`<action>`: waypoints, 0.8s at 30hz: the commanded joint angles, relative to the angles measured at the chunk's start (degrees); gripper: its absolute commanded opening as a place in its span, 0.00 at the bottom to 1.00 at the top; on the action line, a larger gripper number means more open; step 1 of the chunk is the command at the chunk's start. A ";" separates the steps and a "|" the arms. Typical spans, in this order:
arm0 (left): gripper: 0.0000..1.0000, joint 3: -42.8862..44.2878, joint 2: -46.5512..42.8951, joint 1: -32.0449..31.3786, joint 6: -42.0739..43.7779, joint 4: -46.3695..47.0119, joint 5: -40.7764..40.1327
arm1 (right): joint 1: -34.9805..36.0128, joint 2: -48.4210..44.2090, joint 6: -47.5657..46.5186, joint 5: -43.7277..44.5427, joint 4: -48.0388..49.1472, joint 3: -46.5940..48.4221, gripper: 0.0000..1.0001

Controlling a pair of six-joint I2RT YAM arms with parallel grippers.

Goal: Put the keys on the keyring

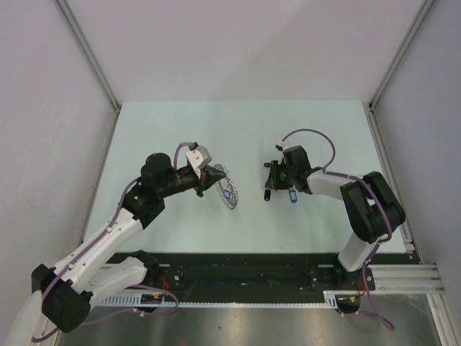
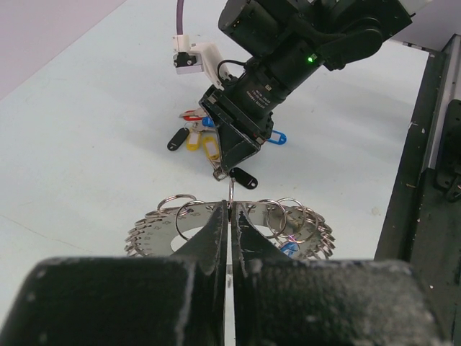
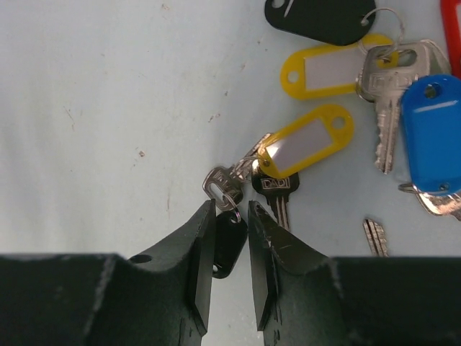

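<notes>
My left gripper [image 1: 211, 178] [image 2: 230, 209] is shut on the far edge of the keyring [image 1: 227, 191] [image 2: 155, 229], a flat grey disc with a beaded edge that carries several small split rings and one blue-tagged key [image 2: 288, 249]. It holds the keyring off the table. My right gripper [image 1: 272, 187] [image 3: 232, 209] points down at the loose keys, jaws narrow, with a black key tag [image 3: 230, 245] [image 2: 243, 177] between the fingers. A small silver key [image 3: 222, 186] on its ring lies just past the tips.
More keys lie by the right gripper: two yellow tags [image 3: 310, 140], a blue tag [image 3: 432, 137], another black tag [image 3: 320, 18] and a red one at the frame edge. The right arm [image 2: 288, 50] stands close in front of the left gripper. Black rail [image 1: 288, 270] at the near edge.
</notes>
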 commanded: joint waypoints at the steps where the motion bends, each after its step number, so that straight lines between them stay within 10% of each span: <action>1: 0.00 1.01 -0.34 0.57 -0.42 2.11 0.41 | -0.16 1.62 -2.18 -2.20 1.47 2.88 0.29; 11: 0.00 1.27 -0.17 0.48 -0.51 1.94 0.85 | -0.16 0.84 -3.24 -2.21 0.42 3.15 0.00; 24: 0.00 1.28 -0.69 0.57 -0.15 1.67 0.50 | 0.19 -15.41 -9.04 -7.90 1.78 -1.76 0.00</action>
